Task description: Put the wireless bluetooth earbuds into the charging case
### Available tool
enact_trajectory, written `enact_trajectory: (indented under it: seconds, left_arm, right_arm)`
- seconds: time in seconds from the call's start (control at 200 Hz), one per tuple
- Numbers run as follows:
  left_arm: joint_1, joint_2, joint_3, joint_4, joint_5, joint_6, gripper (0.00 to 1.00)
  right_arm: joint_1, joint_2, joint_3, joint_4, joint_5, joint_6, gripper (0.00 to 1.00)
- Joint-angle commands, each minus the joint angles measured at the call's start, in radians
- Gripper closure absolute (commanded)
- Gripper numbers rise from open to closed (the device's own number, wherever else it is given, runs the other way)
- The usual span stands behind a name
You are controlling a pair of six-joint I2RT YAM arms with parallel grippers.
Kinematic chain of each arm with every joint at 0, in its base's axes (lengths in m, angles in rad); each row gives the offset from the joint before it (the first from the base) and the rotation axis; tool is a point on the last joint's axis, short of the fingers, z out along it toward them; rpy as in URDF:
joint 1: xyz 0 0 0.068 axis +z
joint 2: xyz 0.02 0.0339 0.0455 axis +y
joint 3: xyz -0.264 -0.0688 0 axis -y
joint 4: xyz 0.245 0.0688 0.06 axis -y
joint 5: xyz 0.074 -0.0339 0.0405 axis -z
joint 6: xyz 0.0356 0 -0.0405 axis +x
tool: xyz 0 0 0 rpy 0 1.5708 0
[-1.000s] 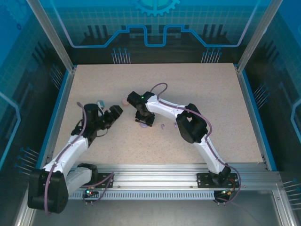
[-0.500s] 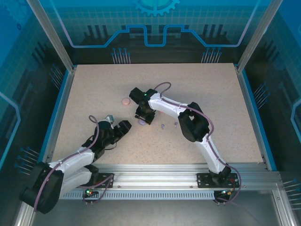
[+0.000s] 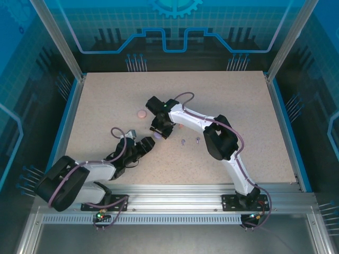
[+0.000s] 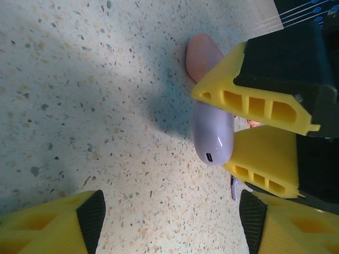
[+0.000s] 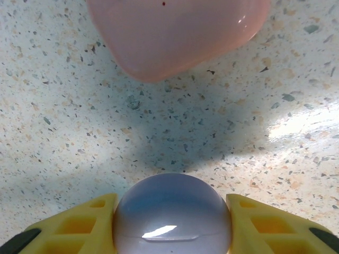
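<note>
- The right gripper (image 5: pixel 172 227) has its yellow fingers (image 5: pixel 85 225) pressed on either side of the lilac charging case (image 5: pixel 172 214), pinching the rounded shell between them.
- From the left wrist, the same pinch is seen side on. The lilac charging case (image 4: pixel 213 135) sits low over the table with a small port in its end, one finger above it in the picture and one below.
- A pink case (image 5: pixel 177 32) lies on the table just ahead of the held one. From the left wrist, this pink case (image 4: pixel 204 55) lies just past the lilac shell; whether they touch cannot be told.
- The left gripper (image 4: pixel 169 217) has its jaws spread wide over speckled table, pointing at the right gripper from close by.
- From above, the left gripper (image 3: pixel 146 146) sits just below and left of the right gripper (image 3: pixel 160 130).
- Two tiny earbuds (image 3: pixel 183 142) lie loose on the table (image 3: pixel 238 100) just right of the right gripper, beside the right forearm and apart from the cases.
- Another pink pebble shape (image 3: pixel 141 113) lies up and left of the right gripper; whether it is the same pink case cannot be told.
</note>
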Motion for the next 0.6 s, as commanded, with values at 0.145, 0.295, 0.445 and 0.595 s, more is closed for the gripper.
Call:
enact_trajectory:
  seconds: [0.145,0.295,0.445,0.595]
  left_arm:
    - [-0.017,0.111,0.077,0.147,-0.049,0.02,0.37]
    - [-0.024,0.183,0.114,0.187,-0.043,0.014,0.41]
    - [-0.033,0.239,0.135,0.219,-0.043,0.007,0.46]
    - [-0.036,0.27,0.142,0.248,-0.053,-0.001,0.53]
  right_arm:
    - [0.003,-0.05,-0.032,0.017,-0.025,0.017,0.6]
    - [0.004,-0.052,-0.039,0.028,-0.034,0.016,0.61]
    - [0.003,-0.053,-0.038,0.033,-0.039,0.012,0.61]
    - [0.002,-0.055,-0.045,0.037,-0.042,0.012,0.62]
